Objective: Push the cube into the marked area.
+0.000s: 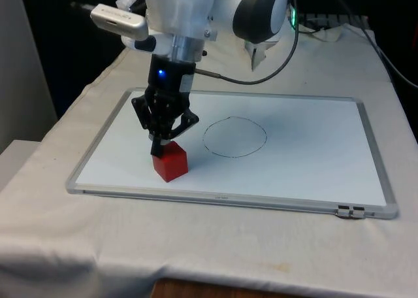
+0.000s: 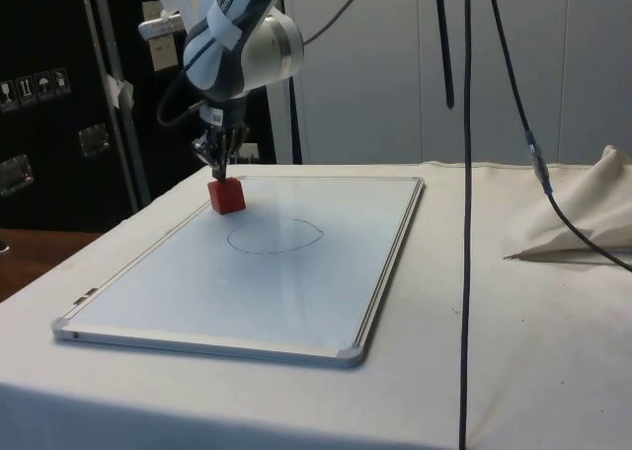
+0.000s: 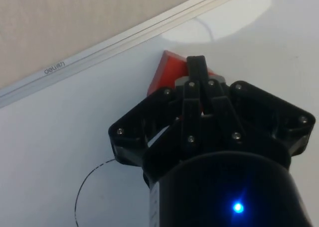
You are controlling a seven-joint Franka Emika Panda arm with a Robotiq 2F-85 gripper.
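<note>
A red cube [image 1: 171, 162] sits on the whiteboard [image 1: 307, 161] near its front edge, towards the front view's left. A hand-drawn circle [image 1: 234, 136] lies a short way to the cube's right in that view, and the cube is outside it. My black gripper [image 1: 157, 148] is shut, fingers pressed together, with its tips down at the cube's far-left top corner. In the side view the gripper [image 2: 219, 170] stands just above and behind the cube [image 2: 226, 195]. In the wrist view the shut fingers [image 3: 195, 67] cover part of the cube [image 3: 162, 73].
The whiteboard's metal frame [image 1: 228, 198] runs close in front of the cube. Black cables [image 2: 466, 174] hang down at the side view's right, over crumpled white cloth [image 2: 583, 218]. The table's edge drops off past the board's left side.
</note>
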